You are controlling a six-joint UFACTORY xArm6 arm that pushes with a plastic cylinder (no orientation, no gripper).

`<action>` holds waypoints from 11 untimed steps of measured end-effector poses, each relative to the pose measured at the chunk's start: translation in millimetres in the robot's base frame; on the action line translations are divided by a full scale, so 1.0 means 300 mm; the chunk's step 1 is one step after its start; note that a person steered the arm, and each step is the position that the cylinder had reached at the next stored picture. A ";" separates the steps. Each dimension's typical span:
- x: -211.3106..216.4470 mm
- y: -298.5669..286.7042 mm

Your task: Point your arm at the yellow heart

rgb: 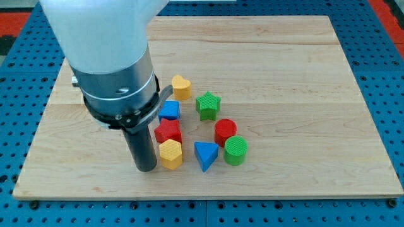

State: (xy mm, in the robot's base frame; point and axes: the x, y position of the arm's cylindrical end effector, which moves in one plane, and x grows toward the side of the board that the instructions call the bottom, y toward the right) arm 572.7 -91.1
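Note:
The yellow heart (181,86) lies on the wooden board (284,75), near the middle and toward the view's top of the block cluster. My tip (146,168) rests on the board at the view's lower left of the cluster, right beside the yellow hexagon (170,154) on its left. The tip is well below the yellow heart, with the blue block (170,111) and the red star (168,131) lying between them. The arm's white and grey body (113,69) fills the view's upper left.
A green star (207,104) lies right of the yellow heart. A red cylinder (225,132), a green cylinder (236,150) and a blue triangle (206,155) sit at the cluster's lower right. Blue pegboard (385,75) surrounds the board.

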 end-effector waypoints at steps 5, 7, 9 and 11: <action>0.152 0.154; 0.154 0.365; -0.154 0.735; -0.769 0.431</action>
